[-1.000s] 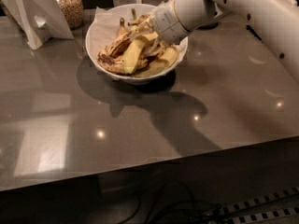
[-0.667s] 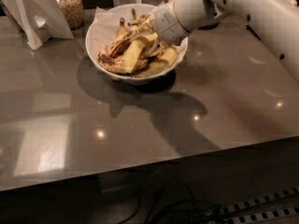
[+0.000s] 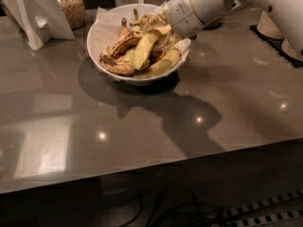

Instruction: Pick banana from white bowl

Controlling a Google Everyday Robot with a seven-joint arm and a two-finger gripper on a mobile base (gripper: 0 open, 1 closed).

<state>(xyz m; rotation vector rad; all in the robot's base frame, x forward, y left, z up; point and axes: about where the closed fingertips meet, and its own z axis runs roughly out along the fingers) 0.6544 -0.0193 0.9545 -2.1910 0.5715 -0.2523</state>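
Observation:
The white bowl [image 3: 102, 37] lined with white paper stands at the back middle of the grey table. It holds several bananas. The banana [image 3: 143, 50], smooth and bright yellow, lies tilted in the middle of the pile. Brown-spotted bananas [image 3: 116, 63] lie to its left, and a paler yellow banana [image 3: 163, 64] lies along the front right rim. My gripper [image 3: 166, 34] reaches in from the right on the white arm [image 3: 203, 4]. It sits low over the right side of the pile, at the banana's upper end. Its tip is partly hidden among the fruit.
A glass jar of nuts [image 3: 71, 6] and a white folded card stand [image 3: 35, 13] stand at the back left. Stacked white plates [image 3: 272, 25] on a black mat [image 3: 279, 44] sit at the right. The table's front edge [image 3: 151, 167] runs across the foreground.

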